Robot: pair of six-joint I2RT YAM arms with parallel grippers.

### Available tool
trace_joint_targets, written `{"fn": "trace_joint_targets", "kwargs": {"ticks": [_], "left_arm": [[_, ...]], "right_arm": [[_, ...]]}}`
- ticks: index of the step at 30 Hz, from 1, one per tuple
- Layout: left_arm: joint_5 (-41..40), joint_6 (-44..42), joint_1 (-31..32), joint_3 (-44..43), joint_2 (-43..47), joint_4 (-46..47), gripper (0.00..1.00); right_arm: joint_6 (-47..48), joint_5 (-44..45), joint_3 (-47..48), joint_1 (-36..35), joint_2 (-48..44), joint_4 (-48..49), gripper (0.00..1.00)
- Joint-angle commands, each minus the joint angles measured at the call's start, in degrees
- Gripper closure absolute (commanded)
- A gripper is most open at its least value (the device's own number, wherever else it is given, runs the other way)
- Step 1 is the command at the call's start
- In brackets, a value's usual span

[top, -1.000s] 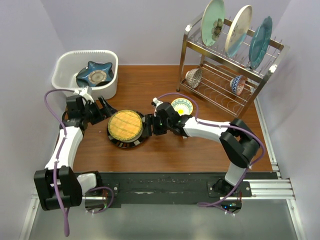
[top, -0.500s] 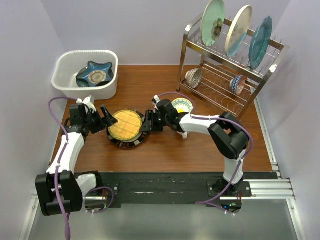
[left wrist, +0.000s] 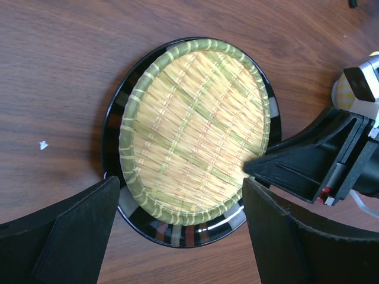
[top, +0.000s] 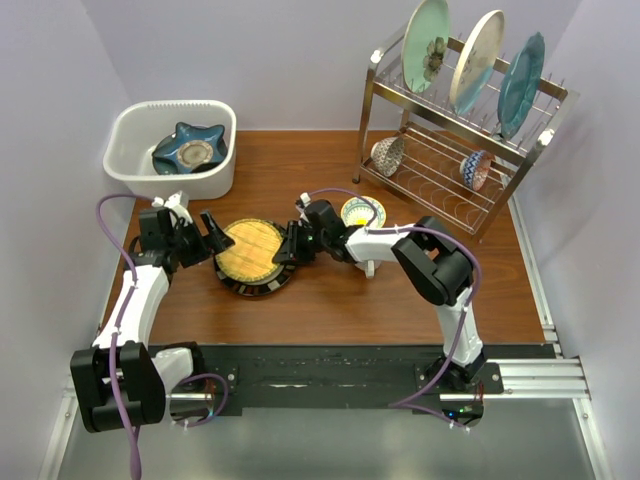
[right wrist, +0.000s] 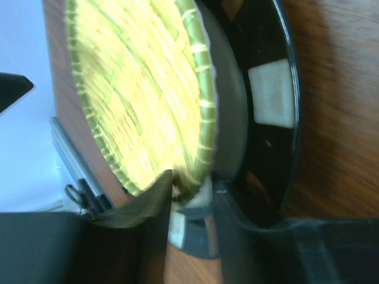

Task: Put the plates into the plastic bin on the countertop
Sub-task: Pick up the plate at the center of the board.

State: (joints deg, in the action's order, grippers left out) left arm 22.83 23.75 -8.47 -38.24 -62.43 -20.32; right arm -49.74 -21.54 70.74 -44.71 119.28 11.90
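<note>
Right end effector (top: 288, 247) is pinched on the right rim of the woven plate (top: 250, 255), one finger on top at the mat's edge. Edge grip, I'd say, because the plate sits low on the counter (top: 330, 300), centre-left, just near of the bin (top: 212, 178). Left end effector (top: 207, 238) is wide apart at the plate's left side, not touching, probably staged to brace or take over. Star plate (top: 190, 150) already lies in the bin.

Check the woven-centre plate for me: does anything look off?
Yes. In the right wrist view the woven yellow centre seems lifted off the black plate where the right gripper pinches the centre's edge; a pale plate shows between them.
</note>
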Motion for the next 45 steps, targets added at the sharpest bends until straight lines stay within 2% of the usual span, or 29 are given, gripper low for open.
{"fn": "trace_joint_targets", "kwargs": {"ticks": [1,2,5,8,16,21,28,40,45], "left_arm": [[-4.27,-1.95,0.38,-1.22,0.12,-1.29,0.12],[-4.81,-2.12,0.38,-1.66,-0.14,-1.65,0.12],[-7.53,-2.92,0.38,-3.33,0.03,-3.23,0.12],[-9.2,-3.18,0.21,-3.77,0.21,-3.85,0.12],[-7.89,-0.46,-1.37,-1.93,2.14,-1.4,0.13],[-6.66,-0.54,-1.46,-1.23,0.04,-0.96,0.15],[-0.43,0.51,-1.38,1.15,-1.81,3.96,0.15],[4.85,2.26,-0.76,2.47,-5.5,10.03,0.16],[7.57,4.11,-0.23,3.26,-7.26,14.07,0.22]], "right_arm": [[-3.79,-2.19,1.59,0.32,2.09,4.36,0.82],[-4.49,-2.54,1.51,0.5,2.27,5.23,0.89],[-5.46,-2.8,0.1,1.29,1.92,6.9,0.97],[-5.55,-2.98,-1.13,2.52,0.6,7.43,1.0],[-5.2,-4.74,-5.87,8.05,-3.88,8.58,1.0],[-4.67,-6.06,-7.81,11.13,-6.43,8.67,1.0],[-3.0,-7.46,-6.58,11.49,-7.4,6.91,1.0],[-2.65,-10.36,-5.35,11.57,-6.52,7.43,1.0],[-2.56,-11.94,-5.35,11.49,-7.75,8.31,1.0]]}}
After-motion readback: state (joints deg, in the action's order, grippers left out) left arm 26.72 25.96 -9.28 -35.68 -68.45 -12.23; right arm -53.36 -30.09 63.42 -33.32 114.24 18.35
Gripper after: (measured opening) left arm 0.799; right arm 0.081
